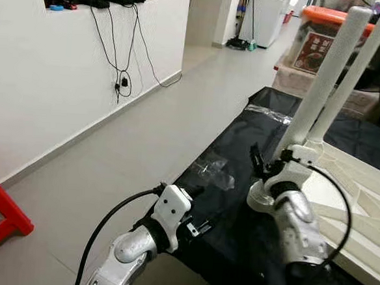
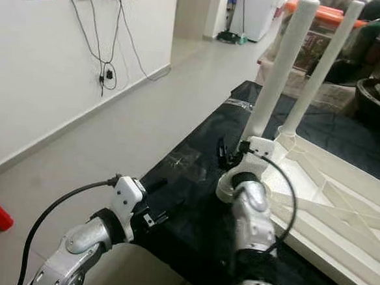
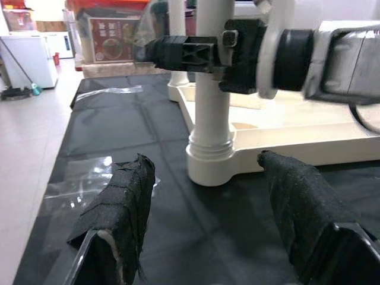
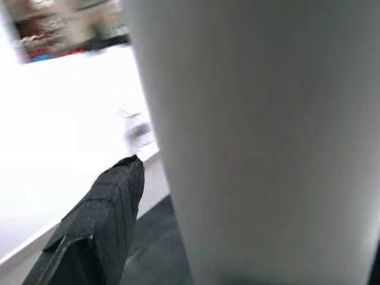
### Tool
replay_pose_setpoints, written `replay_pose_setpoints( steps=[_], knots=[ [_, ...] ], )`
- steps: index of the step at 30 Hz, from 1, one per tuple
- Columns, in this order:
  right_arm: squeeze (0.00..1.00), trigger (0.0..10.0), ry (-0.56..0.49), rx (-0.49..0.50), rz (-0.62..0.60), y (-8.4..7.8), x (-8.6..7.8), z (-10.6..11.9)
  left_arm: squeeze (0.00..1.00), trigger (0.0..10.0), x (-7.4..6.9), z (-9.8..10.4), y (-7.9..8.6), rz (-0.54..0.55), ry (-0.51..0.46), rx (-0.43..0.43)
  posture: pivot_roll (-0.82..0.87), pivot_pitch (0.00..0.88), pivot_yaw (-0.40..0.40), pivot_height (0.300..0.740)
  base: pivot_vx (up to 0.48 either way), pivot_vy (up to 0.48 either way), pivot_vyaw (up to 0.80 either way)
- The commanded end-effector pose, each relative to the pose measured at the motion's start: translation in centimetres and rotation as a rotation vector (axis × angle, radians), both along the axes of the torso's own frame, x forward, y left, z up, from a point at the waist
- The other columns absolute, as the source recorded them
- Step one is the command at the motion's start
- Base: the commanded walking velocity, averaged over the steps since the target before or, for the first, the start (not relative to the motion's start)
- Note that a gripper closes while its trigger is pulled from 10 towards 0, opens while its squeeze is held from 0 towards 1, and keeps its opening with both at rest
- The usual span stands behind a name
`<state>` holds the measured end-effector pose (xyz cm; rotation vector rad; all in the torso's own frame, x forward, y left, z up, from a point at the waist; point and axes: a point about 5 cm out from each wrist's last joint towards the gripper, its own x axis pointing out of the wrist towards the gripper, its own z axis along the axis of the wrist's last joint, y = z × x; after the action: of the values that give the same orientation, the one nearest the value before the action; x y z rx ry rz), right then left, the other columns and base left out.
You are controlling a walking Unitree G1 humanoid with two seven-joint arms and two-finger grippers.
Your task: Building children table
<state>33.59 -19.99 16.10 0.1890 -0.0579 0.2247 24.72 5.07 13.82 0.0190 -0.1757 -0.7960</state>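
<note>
Right claw is open at the stiff, light plastic leg just above its socket, while left claw hovers wide nearby.

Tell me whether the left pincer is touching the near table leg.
Apart. The left wrist view shows the left pincer open, black mat visible between its fingers and the near table leg.

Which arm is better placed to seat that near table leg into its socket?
Right. The right gripper is already open at the near leg above its socket; the left gripper hangs open, short of it.
</note>
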Motion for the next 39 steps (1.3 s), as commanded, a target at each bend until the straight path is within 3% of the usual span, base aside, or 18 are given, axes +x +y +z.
replay_pose_setpoints(
  steps=[1, 3, 5, 12, 13, 14, 15, 16, 20, 27, 28, 29, 30, 32, 34, 35, 38, 39],
  knots=[
    [0.00, 10.0, 0.007, 0.027, 0.157, 1.7, -0.1, 0.2, 0.00, 10.0, 0.0, -0.3, -0.1, -0.007, 0.018, 0.002, 0.14, 0.000, -0.094, 0.740, 0.000, 0.000, 0.00],
    [0.00, 10.0, 0.020, -0.010, 0.492, 2.4, -0.8, 1.1, 0.00, 10.0, 0.0, -0.4, -0.2, -0.009, 0.019, 0.004, 0.15, 0.000, -0.102, 0.740, 0.000, 0.000, 0.00],
    [0.00, 10.0, 0.032, -0.055, 0.699, 3.1, -0.8, 1.4, 0.00, 10.0, -0.1, -0.4, -0.2, -0.008, 0.018, 0.006, 0.16, 0.000, -0.107, 0.740, 0.000, 0.000, 0.00],
    [0.00, 10.0, 0.051, -0.108, 0.882, 3.6, 0.2, 1.5, 0.00, 10.0, -0.1, -0.5, -0.2, -0.006, 0.018, 0.008, 0.17, 0.000, -0.113, 0.740, 0.000, 0.000, 0.00],
    [0.00, 6.4, 0.057, -0.113, 0.912, 3.7, 0.4, 1.5, 0.00, 10.0, -0.1, -0.5, -0.2, -0.006, 0.018, 0.009, 0.17, 0.000, -0.113, 0.740, 0.000, 0.000, 0.00],
    [0.00, 6.4, 0.057, -0.113, 0.912, 3.7, 0.4, 1.5, 0.00, 10.0, -0.1, -0.5, -0.2, -0.006, 0.018, 0.009, 0.17, 0.000, -0.113, 0.740, 0.000, 0.000, 0.00],
    [0.00, 2.7, 0.063, -0.116, 0.925, 3.8, 0.5, 1.4, 0.00, 10.0, -0.1, -0.6, -0.2, -0.006, 0.019, 0.010, 0.18, 0.000, -0.117, 0.740, 0.000, 0.000, 0.00],
    [0.00, 0.0, 0.068, -0.115, 0.937, 3.9, 0.5, 1.4, 0.00, 10.0, -0.2, -0.6, -0.2, -0.005, 0.019, 0.010, 0.18, 0.000, -0.117, 0.740, 0.000, 0.000, 0.00],
    [0.00, 0.0, 0.045, -0.117, 0.904, 4.1, 0.5, 1.2, 0.00, 10.0, -0.2, -0.7, -0.2, -0.006, 0.022, 0.011, 0.18, 0.000, -0.116, 0.740, 0.000, 0.000, 0.00],
    [0.00, 0.0, -0.008, -0.097, 0.518, 3.2, 1.7, 1.0, 0.00, 10.0, -0.3, -0.8, -0.2, -0.010, 0.025, 0.011, 0.16, 0.000, -0.107, 0.740, 0.000, 0.000, 0.00],
    [0.00, 0.0, 0.021, -0.076, 0.284, 2.2, 2.3, 0.7, 0.00, 10.0, -0.3, -0.8, -0.2, -0.011, 0.026, 0.012, 0.16, 0.000, -0.105, 0.740, 0.000, 0.000, 0.00],
    [0.00, 0.0, 0.021, -0.076, 0.284, 2.2, 2.3, 0.7, 0.00, 10.0, -0.3, -0.8, -0.2, -0.011, 0.026, 0.012, 0.16, 0.000, -0.105, 0.740, 0.000, 0.000, 0.00],
    [0.00, 0.0, 0.058, -0.054, 0.075, 1.2, 2.6, 0.3, 0.00, 10.0, -0.2, -0.8, -0.2, -0.012, 0.027, 0.012, 0.15, 0.000, -0.098, 0.740, 0.000, 0.000, 0.00],
    [0.00, 0.0, 0.058, -0.054, 0.075, 1.2, 2.6, 0.3, 0.00, 10.0, -0.2, -0.8, -0.2, -0.012, 0.027, 0.012, 0.15, 0.000, -0.098, 0.740, 0.000, 0.000, 0.00],
    [0.00, 0.0, 0.162, -0.028, -0.505, -1.8, 0.7, -1.3, 0.00, 10.0, -0.2, -0.8, -0.2, -0.014, 0.029, 0.013, 0.14, 0.000, -0.090, 0.740, 0.000, 0.000, 0.00],
    [0.00, 0.0, 0.188, -0.028, -0.676, -2.7, -0.6, -1.7, 0.00, 10.0, -0.1, -0.8, -0.2, -0.014, 0.029, 0.014, 0.14, 0.000, -0.090, 0.740, 0.000, 0.000, 0.00],
    [0.00, 0.0, 0.209, -0.010, -0.813, -3.1, -1.9, -2.2, 0.00, 10.0, 0.0, -0.8, -0.2, -0.015, 0.029, 0.014, 0.14, 0.000, -0.094, 0.740, 0.000, 0.000, 0.00],
    [0.00, 0.0, 0.247, 0.041, -0.862, -2.2, -2.4, -2.6, 0.00, 10.0, 0.0, -0.7, -0.2, -0.013, 0.027, 0.014, 0.14, 0.000, -0.091, 0.740, 0.000, 0.000, 0.00]
  ],
)
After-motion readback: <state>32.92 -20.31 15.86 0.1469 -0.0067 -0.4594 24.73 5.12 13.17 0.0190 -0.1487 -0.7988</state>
